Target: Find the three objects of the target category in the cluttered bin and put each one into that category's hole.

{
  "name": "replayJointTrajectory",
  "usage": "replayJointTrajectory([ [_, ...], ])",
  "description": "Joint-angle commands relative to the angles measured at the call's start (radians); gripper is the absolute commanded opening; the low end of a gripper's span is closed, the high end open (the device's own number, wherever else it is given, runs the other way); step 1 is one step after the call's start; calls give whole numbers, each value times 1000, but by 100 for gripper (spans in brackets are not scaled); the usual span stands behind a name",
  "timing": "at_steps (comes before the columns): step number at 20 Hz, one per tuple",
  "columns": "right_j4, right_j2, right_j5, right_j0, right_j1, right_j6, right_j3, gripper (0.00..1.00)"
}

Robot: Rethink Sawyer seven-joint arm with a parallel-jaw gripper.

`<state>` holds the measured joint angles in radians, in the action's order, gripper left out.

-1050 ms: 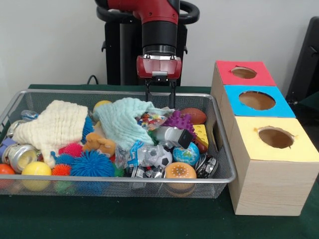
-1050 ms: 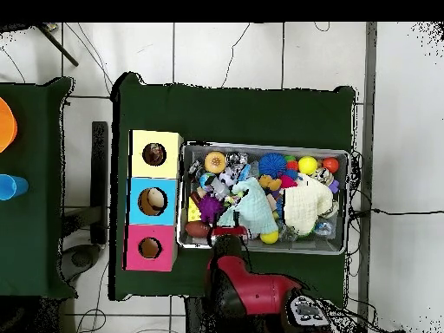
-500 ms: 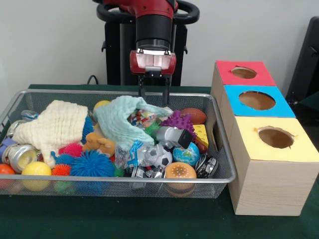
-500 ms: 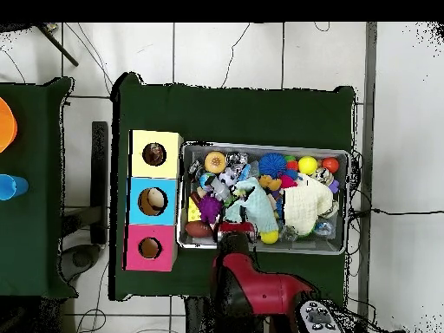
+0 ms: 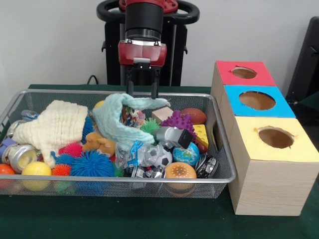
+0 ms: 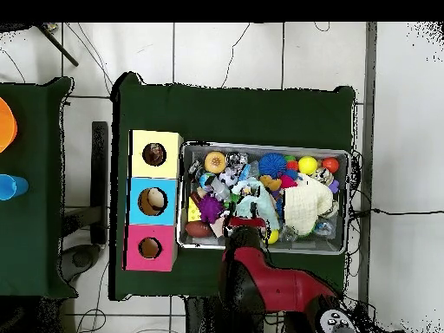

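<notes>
My gripper (image 5: 142,95) hangs over the back middle of the wire bin (image 5: 114,180), open at the upper edge of a mint green cloth (image 5: 117,122). The cloth's edge is lifted and stretched under the fingertips, and the remainder drapes down to the left over the toys. Beside it lie a colourful candy bag (image 5: 133,115), a wooden block (image 5: 162,114) and a purple spiky ball (image 5: 178,121). In the overhead view the red arm covers the gripper (image 6: 245,224) at the bin's lower edge, with the mint cloth (image 6: 257,204) just above it.
Right of the bin stand three boxes with holes: red (image 5: 244,73), blue (image 5: 256,101) and yellow (image 5: 275,138). A cream cloth (image 5: 55,124) covers the bin's left part. Spiky balls, cans, a burger toy (image 5: 180,171) and a globe ball (image 5: 186,154) fill the front.
The gripper has moved left and slightly up with the mint cloth, lifting its edge. A wooden block has come into view.
</notes>
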<state>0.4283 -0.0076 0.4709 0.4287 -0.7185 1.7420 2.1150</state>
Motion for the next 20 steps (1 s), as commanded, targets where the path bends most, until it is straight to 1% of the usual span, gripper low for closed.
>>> replayJointTrajectory([
  [1,39,124,-95,42,-43,156,-58,100],
  [6,39,129,-103,52,-41,149,-54,100],
  [15,28,115,-97,38,-32,143,-59,100],
  [17,33,128,-112,48,-43,144,-57,100],
  [20,54,182,-177,97,-79,141,-53,100],
])
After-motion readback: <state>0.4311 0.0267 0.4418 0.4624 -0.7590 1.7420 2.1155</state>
